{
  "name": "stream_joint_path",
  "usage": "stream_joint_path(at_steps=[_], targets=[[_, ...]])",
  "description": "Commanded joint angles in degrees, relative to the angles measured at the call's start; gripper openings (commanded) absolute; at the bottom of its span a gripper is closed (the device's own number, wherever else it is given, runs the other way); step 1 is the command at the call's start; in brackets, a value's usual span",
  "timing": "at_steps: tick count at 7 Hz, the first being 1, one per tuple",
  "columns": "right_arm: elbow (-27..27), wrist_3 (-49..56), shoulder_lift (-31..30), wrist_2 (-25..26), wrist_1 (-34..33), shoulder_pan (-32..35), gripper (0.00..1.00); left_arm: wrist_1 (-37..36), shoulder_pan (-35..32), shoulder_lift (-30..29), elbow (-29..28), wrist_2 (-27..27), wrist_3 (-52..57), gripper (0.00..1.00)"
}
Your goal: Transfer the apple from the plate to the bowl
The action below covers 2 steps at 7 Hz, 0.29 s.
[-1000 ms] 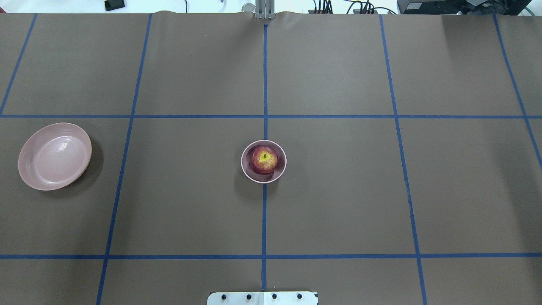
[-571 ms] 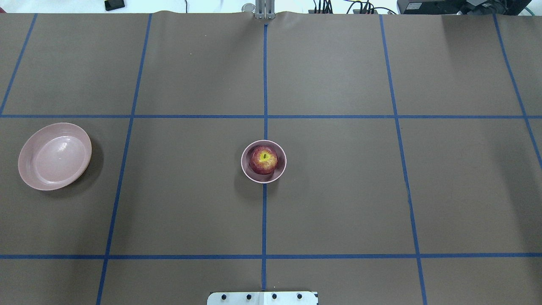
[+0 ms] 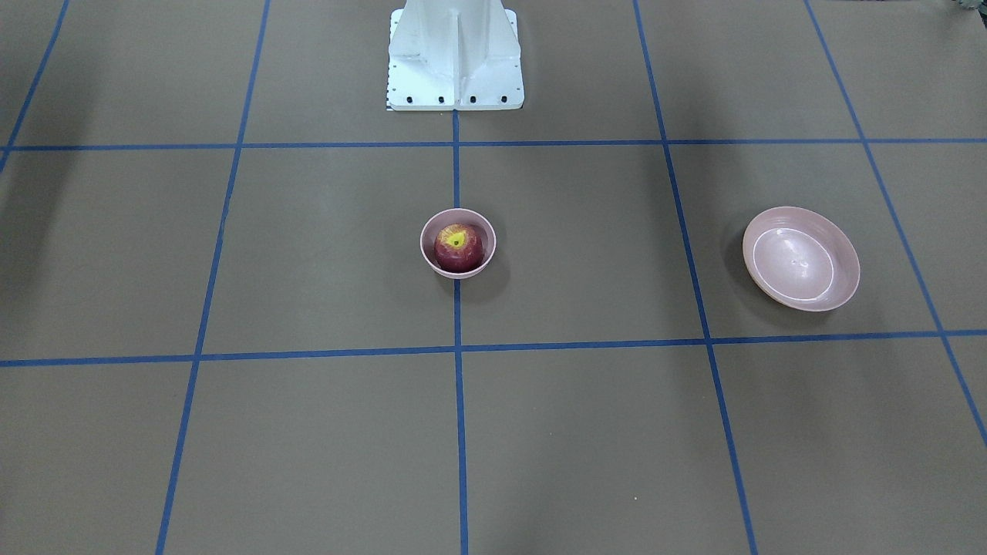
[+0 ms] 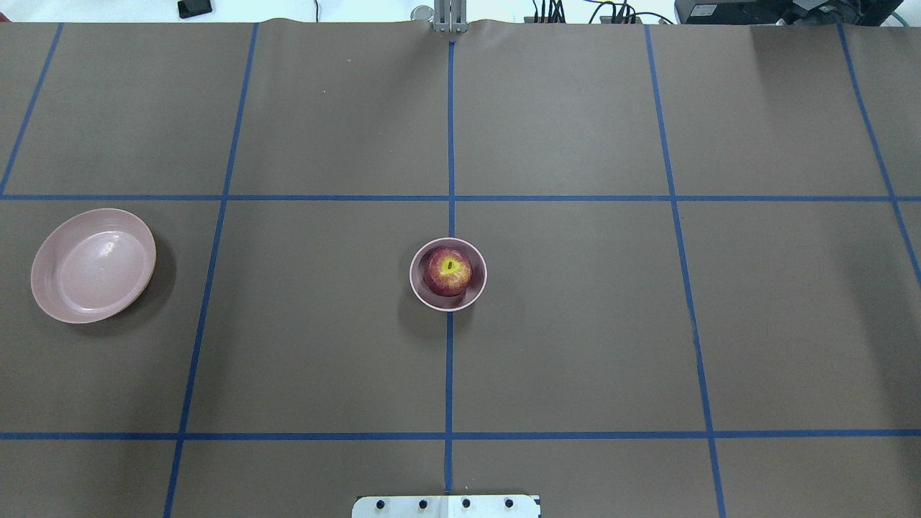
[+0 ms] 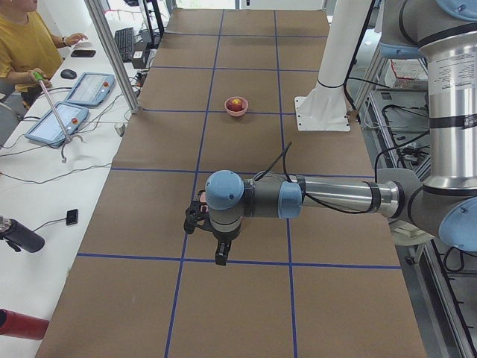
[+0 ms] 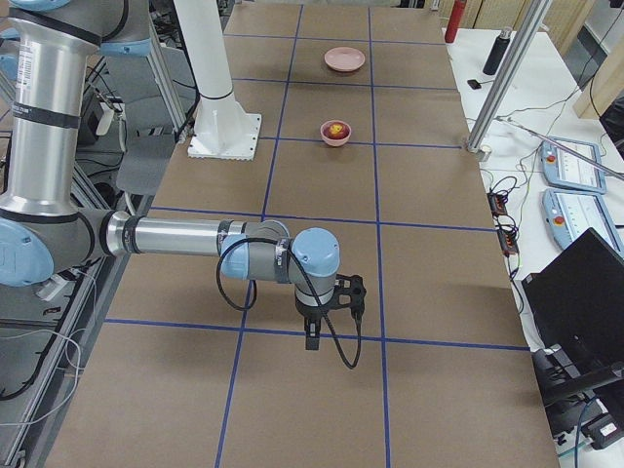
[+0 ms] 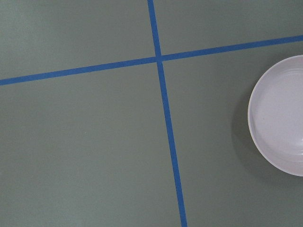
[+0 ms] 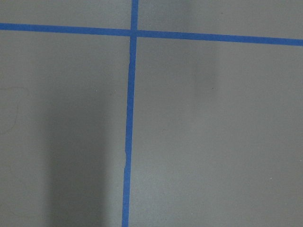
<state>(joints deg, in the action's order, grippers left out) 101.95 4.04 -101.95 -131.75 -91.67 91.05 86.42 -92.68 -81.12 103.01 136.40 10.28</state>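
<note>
Over the table (image 4: 575, 324), the left gripper (image 5: 220, 258) and right gripper (image 6: 312, 339) hang (side views only: spread or pressed together, I cannot tell). Overhead, the plate (image 4: 92, 265) lies at nine o'clock of the bowl (image 4: 475, 286). In the bowl sits the apple (image 4: 447, 271), round, stem dimple up, well apart from both grippers, at their twelve o'clock in the side views.

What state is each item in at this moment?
apple: in the bowl, stem dimple up.
bowl: upright, holding the apple.
plate: upright, empty.
left tool: pointing down, open or shut unclear.
right tool: pointing down, open or shut unclear.
</note>
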Motion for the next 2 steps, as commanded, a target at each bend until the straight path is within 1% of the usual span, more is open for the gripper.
stream_joint_path(at_steps=[1, 2], targets=[[0.00, 0.00, 0.00, 0.00, 0.00, 0.00, 1.00, -0.02, 0.05, 0.00, 0.00, 0.00, 0.00, 0.98], [0.00, 0.00, 0.00, 0.00, 0.00, 0.00, 1.00, -0.02, 0.05, 0.00, 0.00, 0.00, 0.00, 0.98]])
